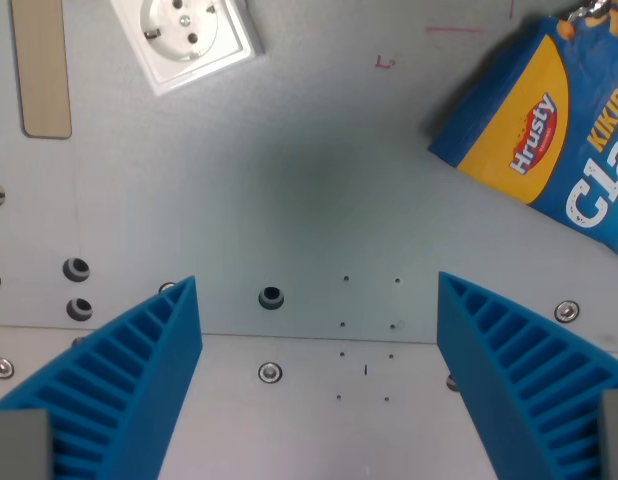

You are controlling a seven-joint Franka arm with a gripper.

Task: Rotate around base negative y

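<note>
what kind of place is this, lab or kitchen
Probably a lab test bench: a grey metal plate with bolt holes, a loose white socket lying on it, and a snack bag as a prop.

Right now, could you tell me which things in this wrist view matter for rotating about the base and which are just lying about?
Belongs to the job:
- gripper, blue ribbed fingers wide apart, holding nothing

Just lying about:
- white socket, top left
- blue and yellow snack bag, top right
- wooden strip, far left
- grey metal table with bolt holes
</note>
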